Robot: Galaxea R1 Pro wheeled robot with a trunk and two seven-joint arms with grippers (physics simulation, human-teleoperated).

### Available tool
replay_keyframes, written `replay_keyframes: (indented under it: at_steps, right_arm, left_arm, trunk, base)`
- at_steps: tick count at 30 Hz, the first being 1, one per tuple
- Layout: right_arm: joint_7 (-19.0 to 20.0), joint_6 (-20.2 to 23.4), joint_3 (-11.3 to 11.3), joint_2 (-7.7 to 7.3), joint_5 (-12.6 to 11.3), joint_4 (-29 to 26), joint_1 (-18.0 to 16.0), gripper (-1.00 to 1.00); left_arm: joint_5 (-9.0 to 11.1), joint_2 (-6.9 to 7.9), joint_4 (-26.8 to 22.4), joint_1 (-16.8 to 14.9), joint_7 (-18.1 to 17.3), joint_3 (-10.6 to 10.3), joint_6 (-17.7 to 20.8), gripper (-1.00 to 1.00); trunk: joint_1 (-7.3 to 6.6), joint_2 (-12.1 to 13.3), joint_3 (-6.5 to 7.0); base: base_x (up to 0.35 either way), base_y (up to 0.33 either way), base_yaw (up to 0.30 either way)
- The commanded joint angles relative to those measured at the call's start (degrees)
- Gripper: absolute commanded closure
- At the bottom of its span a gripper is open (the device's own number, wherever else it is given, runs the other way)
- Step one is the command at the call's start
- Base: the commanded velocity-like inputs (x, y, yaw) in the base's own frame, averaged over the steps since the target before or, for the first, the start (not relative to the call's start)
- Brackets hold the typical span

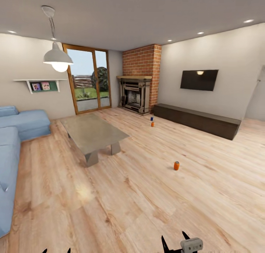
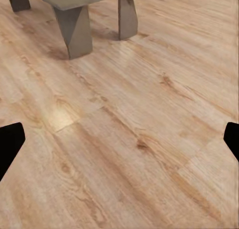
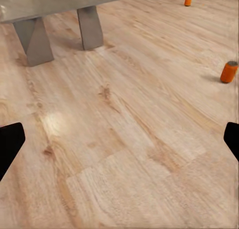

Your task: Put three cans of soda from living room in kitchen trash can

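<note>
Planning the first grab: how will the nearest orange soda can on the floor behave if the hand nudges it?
The orange soda can stands upright on smooth wood floor, so it would probably slide or tip. Being cylindrical, it would likely roll once down. It looks small, probably light.

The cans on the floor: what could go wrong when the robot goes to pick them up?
1. The orange can stands alone on the open floor; a rolling base or a low tool could knock it over and send it rolling.
2. The far cans stand very close together near the cabinet; grasping one may topple the other.
3. The table lies left of the path; a wide turn might clip its legs.
</note>
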Motion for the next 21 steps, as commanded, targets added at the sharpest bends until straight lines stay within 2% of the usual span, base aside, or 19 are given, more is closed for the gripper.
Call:
replay_keyframes:
  at_steps: [1, 6, 10, 15, 21]
  right_arm:
    - [0.00, 0.00, -0.01, 0.00, 0.00, 0.00, 0.00, -1.00]
    - [0.00, 0.00, -0.01, 0.00, -0.02, 0.00, 0.00, -1.00]
    - [0.00, 0.00, -0.05, 0.00, -0.03, 0.00, 0.01, -1.00]
    - [0.00, 0.00, -0.05, 0.00, -0.04, 0.03, -0.02, -1.00]
    - [0.00, 0.00, -0.06, 0.00, -0.06, 0.11, -0.01, -1.00]
  left_arm:
    - [0.00, 0.00, 0.00, 0.00, 0.03, 0.00, 0.00, -1.00]
    - [0.06, -0.02, 0.00, 0.00, -0.04, 0.26, -0.08, -1.00]
    - [0.08, -0.07, 0.06, 0.00, -0.09, 0.55, -0.09, -1.00]
    - [0.08, -0.08, 0.06, 0.00, -0.10, 0.44, -0.09, -1.00]
    - [0.03, -0.07, 0.08, 0.00, -0.10, 0.22, -0.01, -1.00]
  trunk:
    - [0.00, 0.00, 0.00]
    - [0.00, 0.00, 0.00]
    - [0.00, 0.00, 0.00]
    - [0.00, 0.00, 0.00]
    - [0.00, 0.00, 0.00]
  base:
    - [0.000, -0.276, -0.252]
    - [-0.001, -0.130, -0.252]
    - [-0.077, 0.001, -0.252]
    - [-0.174, 0.155, -0.252]
    - [-0.055, 0.277, -0.252]
